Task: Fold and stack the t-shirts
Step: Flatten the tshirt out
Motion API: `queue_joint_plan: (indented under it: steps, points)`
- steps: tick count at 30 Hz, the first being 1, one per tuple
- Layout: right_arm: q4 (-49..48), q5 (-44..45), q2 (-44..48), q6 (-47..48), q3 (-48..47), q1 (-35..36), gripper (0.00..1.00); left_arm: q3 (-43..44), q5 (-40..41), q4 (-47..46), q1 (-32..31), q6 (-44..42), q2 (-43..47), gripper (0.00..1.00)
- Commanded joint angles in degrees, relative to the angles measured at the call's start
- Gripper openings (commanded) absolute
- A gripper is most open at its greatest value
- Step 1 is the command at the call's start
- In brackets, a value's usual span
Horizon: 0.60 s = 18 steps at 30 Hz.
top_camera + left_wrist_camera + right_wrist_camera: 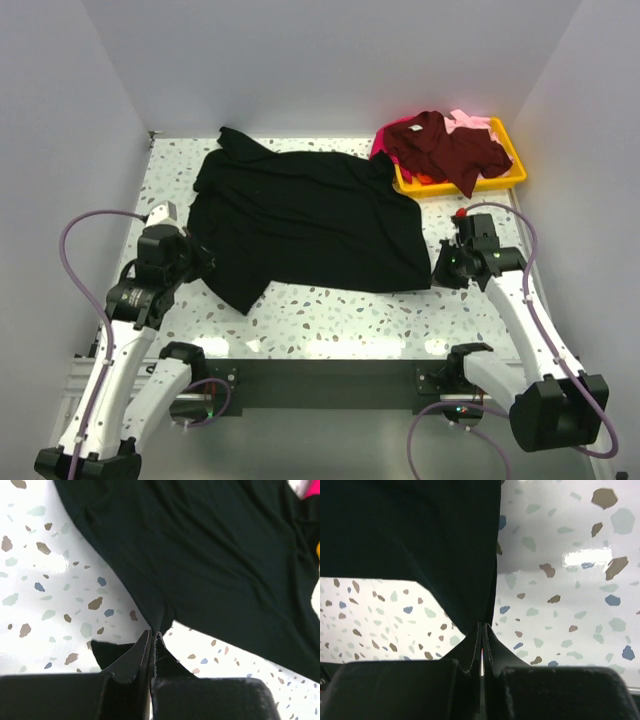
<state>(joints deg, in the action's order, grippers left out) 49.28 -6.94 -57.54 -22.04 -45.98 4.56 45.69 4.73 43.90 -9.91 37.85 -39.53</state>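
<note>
Left pincer (151, 636) and right pincer (482, 630) each clamp the black t-shirt (310, 220) at its near edge, so lift level, keep it taut, fold flat.

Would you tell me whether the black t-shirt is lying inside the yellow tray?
No, the black t-shirt lies spread on the table, outside the yellow tray.

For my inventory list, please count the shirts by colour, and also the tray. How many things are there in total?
Black shirt: 1
Maroon shirt: 1
Magenta shirt, mostly hidden: 1
Pale pink shirt, mostly hidden: 1
Orange-red shirt, mostly hidden: 1
Yellow tray: 1
Total: 6
</note>
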Motion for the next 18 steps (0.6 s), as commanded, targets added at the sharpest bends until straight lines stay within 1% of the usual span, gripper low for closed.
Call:
queue_joint_plan:
  steps: [1, 7, 10, 18]
  points:
    - [4.24, 1.49, 2.07, -1.68, -2.28, 2.38, 0.0, 5.62, 0.8, 5.48, -0.46, 1.18, 2.26, 0.0]
    - [5.39, 1.75, 3.57, -2.92, -2.45, 3.88, 0.0, 8.71, 0.28, 10.41, -0.37, 2.67, 5.42, 0.0]
    - [6.27, 1.58, 3.84, -3.09, -2.89, 4.41, 0.0, 10.2, -1.21, 12.69, -0.37, 3.64, 6.74, 0.0]
    - [8.64, 1.67, 4.89, -2.66, -4.3, 4.76, 0.0, 12.66, -3.59, 16.3, -0.37, 6.1, 8.85, 0.0]
